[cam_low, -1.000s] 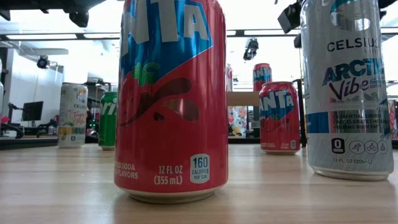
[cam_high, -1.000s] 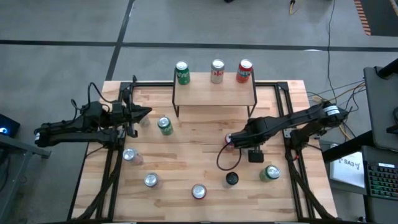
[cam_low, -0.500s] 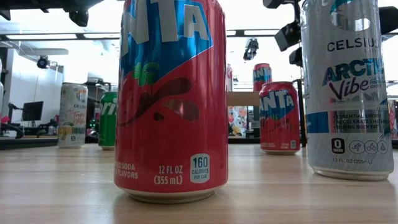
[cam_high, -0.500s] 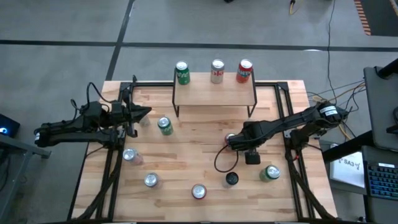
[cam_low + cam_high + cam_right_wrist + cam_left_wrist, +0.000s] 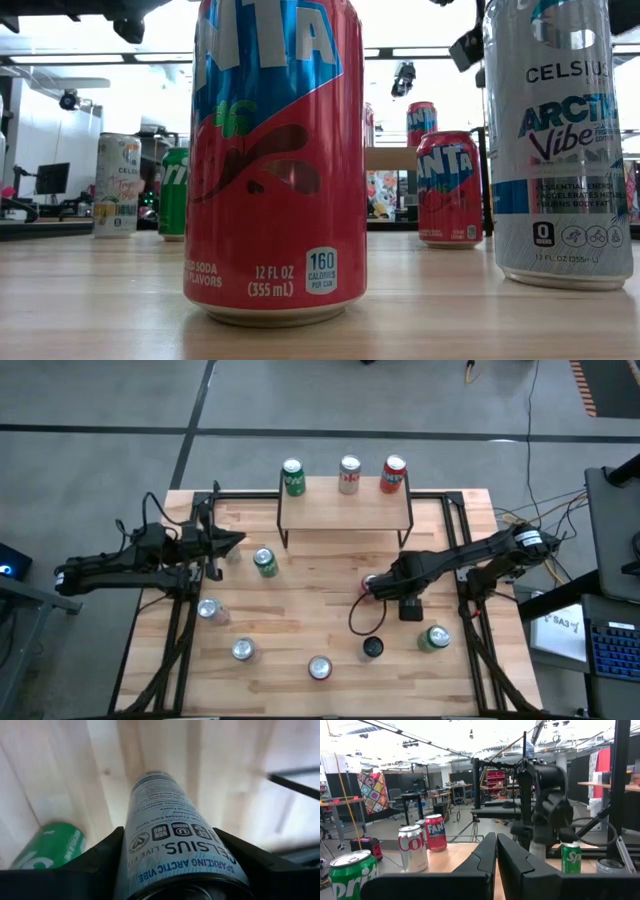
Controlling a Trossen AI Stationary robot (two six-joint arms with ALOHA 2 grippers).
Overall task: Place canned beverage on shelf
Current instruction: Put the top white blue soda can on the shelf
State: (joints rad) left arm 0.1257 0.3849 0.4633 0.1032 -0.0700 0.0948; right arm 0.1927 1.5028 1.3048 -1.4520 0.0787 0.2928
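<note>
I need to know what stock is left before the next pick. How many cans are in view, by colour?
Green cans: 3
Red cans: 3
Silver or white cans: 5, including the Celsius can at the right gripper
Dark-topped can: 1
Total: 12

A light butcher-block tabletop [image 5: 300,610] stands on a grey floor [image 5: 100,400] crossed by dark seam lines [image 5: 100,428], with loose cables [image 5: 520,515] trailing off its right side towards a desk that bears a keyboard [image 5: 612,650]. Across the table at its own height, a dark monitor [image 5: 51,177] shows in the bright room behind. Farther back in that room hang a colourful patterned quilt [image 5: 371,790] and ceiling lights, and a red case [image 5: 364,845] sits on the floor below the quilt.
</note>
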